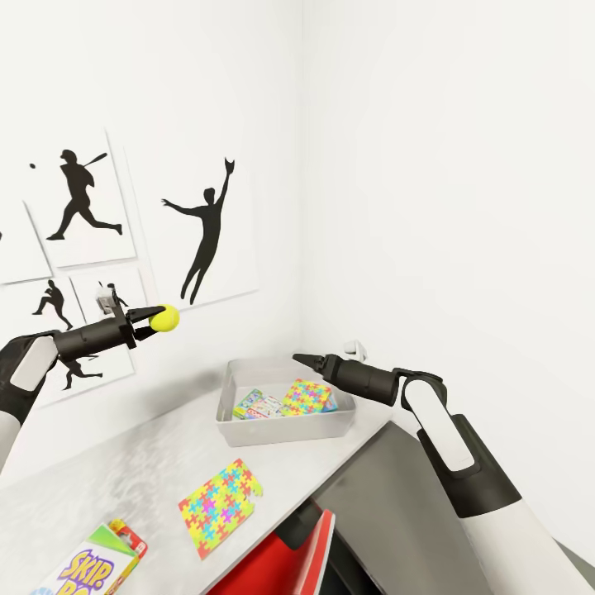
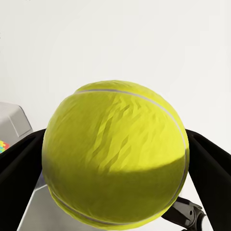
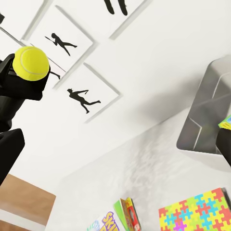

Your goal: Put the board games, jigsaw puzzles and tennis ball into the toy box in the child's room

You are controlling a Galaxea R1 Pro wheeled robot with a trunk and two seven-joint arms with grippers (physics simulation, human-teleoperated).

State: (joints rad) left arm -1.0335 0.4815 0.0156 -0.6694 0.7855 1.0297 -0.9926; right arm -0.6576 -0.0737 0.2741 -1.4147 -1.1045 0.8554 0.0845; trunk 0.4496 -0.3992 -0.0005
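My left gripper (image 1: 155,317) is shut on the yellow-green tennis ball (image 1: 168,317), holding it in the air to the left of and above the toy box (image 1: 248,432). The ball (image 2: 115,154) sits between both black fingers. The pale grey toy box stands at the table's far corner with a jigsaw puzzle (image 1: 307,395) and a pale blue board game (image 1: 258,405) inside. A second jigsaw puzzle (image 1: 219,506) lies flat on the table (image 1: 124,463). The Skip-Bo board game (image 1: 95,566) lies at the near left. My right gripper (image 1: 299,359) hovers over the box's right part, open and empty.
White walls meet behind the toy box; black baseball silhouette pictures (image 1: 207,231) hang on the left wall. A dark grey cabinet top (image 1: 388,496) joins the table at the right. A red object (image 1: 281,562) sits below the table's front edge.
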